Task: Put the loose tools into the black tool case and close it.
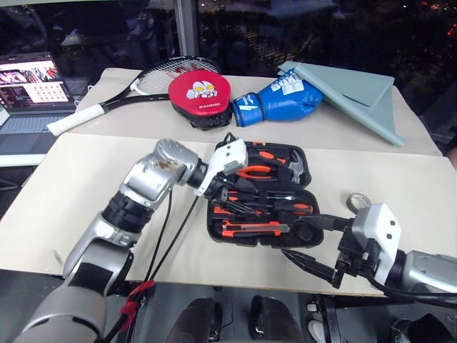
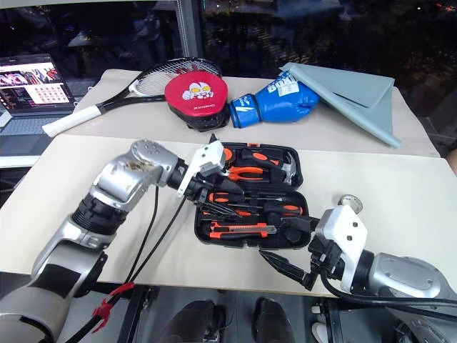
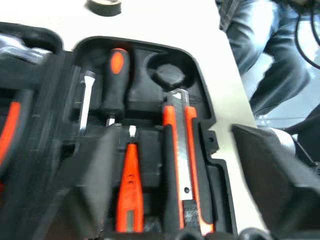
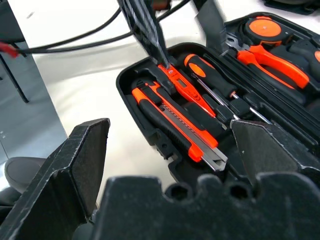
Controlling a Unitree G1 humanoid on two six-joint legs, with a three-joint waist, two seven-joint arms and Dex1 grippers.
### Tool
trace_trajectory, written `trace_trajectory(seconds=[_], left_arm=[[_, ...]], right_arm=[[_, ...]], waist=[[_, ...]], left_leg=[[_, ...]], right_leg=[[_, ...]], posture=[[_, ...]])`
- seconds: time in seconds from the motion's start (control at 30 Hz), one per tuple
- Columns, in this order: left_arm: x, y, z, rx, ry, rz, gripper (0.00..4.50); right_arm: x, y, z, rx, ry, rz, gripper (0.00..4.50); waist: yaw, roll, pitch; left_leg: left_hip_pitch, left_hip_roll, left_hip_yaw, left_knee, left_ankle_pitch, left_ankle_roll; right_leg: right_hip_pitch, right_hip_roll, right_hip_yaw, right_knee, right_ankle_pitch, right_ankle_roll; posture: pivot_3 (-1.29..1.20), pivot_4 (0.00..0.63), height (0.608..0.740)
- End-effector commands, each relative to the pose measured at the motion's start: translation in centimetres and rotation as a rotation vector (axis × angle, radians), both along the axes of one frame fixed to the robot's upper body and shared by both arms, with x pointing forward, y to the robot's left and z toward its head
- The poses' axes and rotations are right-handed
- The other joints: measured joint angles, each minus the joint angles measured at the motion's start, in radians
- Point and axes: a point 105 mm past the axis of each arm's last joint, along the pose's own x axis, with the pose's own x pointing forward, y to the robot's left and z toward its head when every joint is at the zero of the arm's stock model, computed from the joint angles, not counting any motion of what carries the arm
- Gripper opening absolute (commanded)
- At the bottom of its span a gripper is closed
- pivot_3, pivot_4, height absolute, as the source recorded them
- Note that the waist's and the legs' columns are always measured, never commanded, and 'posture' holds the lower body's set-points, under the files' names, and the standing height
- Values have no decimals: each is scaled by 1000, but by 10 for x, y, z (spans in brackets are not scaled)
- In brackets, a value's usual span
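Note:
The black tool case (image 1: pixel 214 230) lies open on the table. In its near half rest a utility knife (image 1: pixel 253 229), a slim orange tester screwdriver (image 3: pixel 130 190) and a black-and-orange screwdriver (image 3: pixel 115 80), beside an empty round recess (image 3: pixel 167 72). A small dark tape roll (image 1: pixel 359 202) sits on the table just right of the case. My left gripper (image 1: pixel 220 193) hangs open over the case's left part, above the tester screwdriver, holding nothing. Open and empty, my right gripper (image 1: pixel 294 241) is at the case's front right corner, its fingers (image 4: pixel 75 165) spread wide.
Orange-handled pliers (image 1: pixel 258 171) and a hammer (image 1: pixel 294 168) fill the far half of the case. Behind it lie a red punch pad (image 1: pixel 200 93), a blue boxing glove (image 1: pixel 278 100), a racket (image 1: pixel 136 86) and a grey folder (image 1: pixel 357 89). A laptop (image 1: pixel 28 93) stands far left.

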Motion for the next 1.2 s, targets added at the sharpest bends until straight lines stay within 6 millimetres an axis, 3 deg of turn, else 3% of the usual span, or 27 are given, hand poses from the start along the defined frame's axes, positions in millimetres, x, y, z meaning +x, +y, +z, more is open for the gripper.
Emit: trace_trajectory(seconds=[0.03, 0.2, 0.53, 0.7, 0.97, 1.1, 1.2], left_arm=[[1, -12, 3, -104, -22, 20, 1873], [-6, -15, -12, -128, -67, -7, 47], [-9, -13, -40, -47, -129, -39, 47], [-14, -8, -64, 72, -199, -101, 47], [-4, -1, -92, 189, -296, -115, 47], [-1, 0, -95, 190, -321, -111, 47], [-5, -4, -79, 104, -289, -111, 47]], right_arm=[[-7, 4, 8, -3, -24, 23, 4500], [-9, 7, 7, 6, -6, 33, 4500], [-5, 5, 9, 3, -4, 27, 4500], [-2, 6, 10, 7, -11, 26, 4500], [1, 7, 11, 24, -18, 14, 4500], [1, 7, 11, 28, -16, 11, 4500], [0, 7, 10, 29, -12, 11, 4500]], waist=[[2, 0, 0], [0, 0, 0], [2, 0, 0], [2, 0, 0], [3, 0, -4], [4, 0, -5], [2, 0, -5]], left_leg=[[0, 0, 0, 0, 0, 0], [0, 0, 0, 0, 0, 1], [0, 0, 0, 1, -2, 2], [0, 0, 1, 1, -2, 3], [2, 0, 0, 1, -3, 4], [8, 0, 0, 1, -7, 11], [12, 0, 0, 1, -12, 4]], right_leg=[[0, 0, 0, 0, 0, 0], [0, 0, 0, 0, 0, 0], [0, -1, 0, 0, 1, 0], [0, -1, 1, -1, 1, 0], [2, -1, 0, -1, 1, 0], [6, -2, 0, -2, 1, 1], [12, -2, 0, -3, 1, 3]], posture=[[0, 150, 732], [0, 150, 732], [0, 150, 732], [0, 150, 732], [0, 150, 732], [0, 150, 732], [0, 150, 732]])
